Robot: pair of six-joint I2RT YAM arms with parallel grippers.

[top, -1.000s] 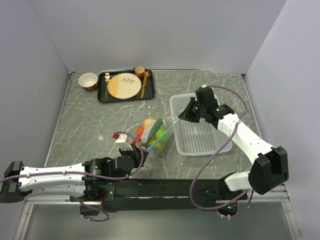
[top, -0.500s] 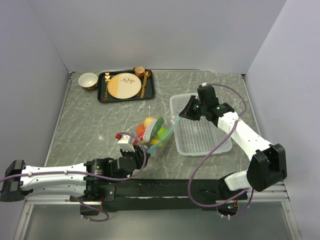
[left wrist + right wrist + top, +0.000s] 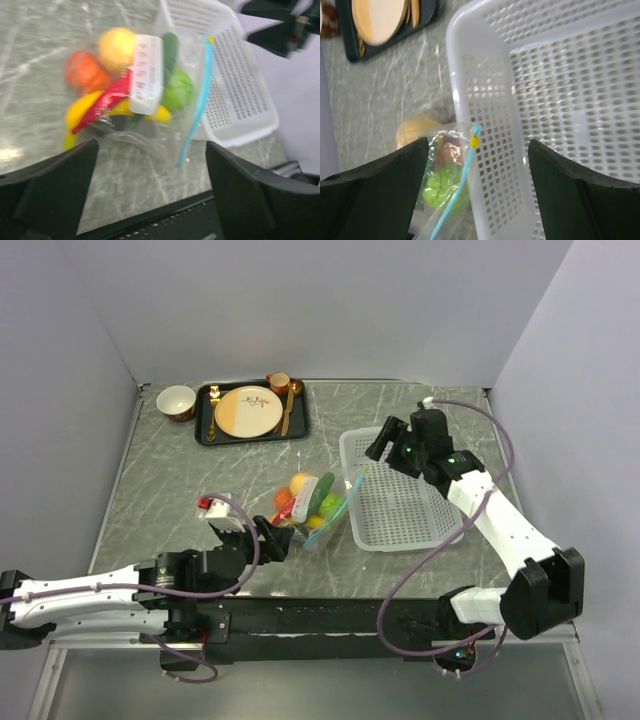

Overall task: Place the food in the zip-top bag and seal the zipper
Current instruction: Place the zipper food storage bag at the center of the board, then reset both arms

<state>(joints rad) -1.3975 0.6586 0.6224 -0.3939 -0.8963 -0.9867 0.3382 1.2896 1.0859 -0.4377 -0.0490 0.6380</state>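
The zip-top bag lies mid-bench with the food packed inside it (reds, yellows and greens showing through the clear plastic). Its teal zipper runs just beside the left wall of the white basket, which sits at the bag's 3 o'clock. The left claw, at the bag's 7 o'clock, stands spread and grips nothing. The right claw, at its 1 o'clock over the basket's rim, is likewise spread and empty.
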